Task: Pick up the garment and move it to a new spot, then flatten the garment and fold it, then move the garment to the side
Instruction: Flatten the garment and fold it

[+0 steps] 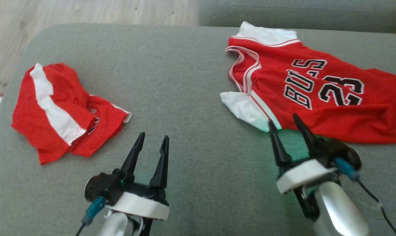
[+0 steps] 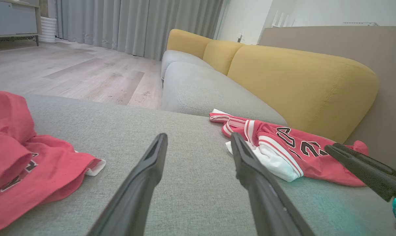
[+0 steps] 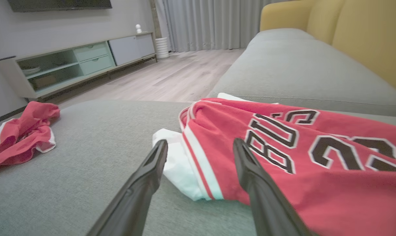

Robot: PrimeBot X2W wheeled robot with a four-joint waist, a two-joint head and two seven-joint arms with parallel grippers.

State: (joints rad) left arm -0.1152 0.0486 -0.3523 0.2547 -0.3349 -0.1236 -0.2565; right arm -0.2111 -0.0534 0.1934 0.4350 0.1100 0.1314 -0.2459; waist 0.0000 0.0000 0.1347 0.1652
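Grey sofa cushion, two red garments on it; both grippers empty, jaws spread wide.

Jersey lies flat-ish just ahead of the right gripper; fingertips sit at its near edge, w/ the white flap just off the left finger; can't tell if they touch the cloth. Long axis runs crosswise to those jaws, collar end to their left, hem trailing off to their right. Left gripper is well apart from it, jersey off to its right; so right arm looks the nearer for the pick. Red shorts bunched ahead-left of the left jaws, apart from them. Yellow backrest beyond the jersey; nothing stands btw the jaws and the cloth.
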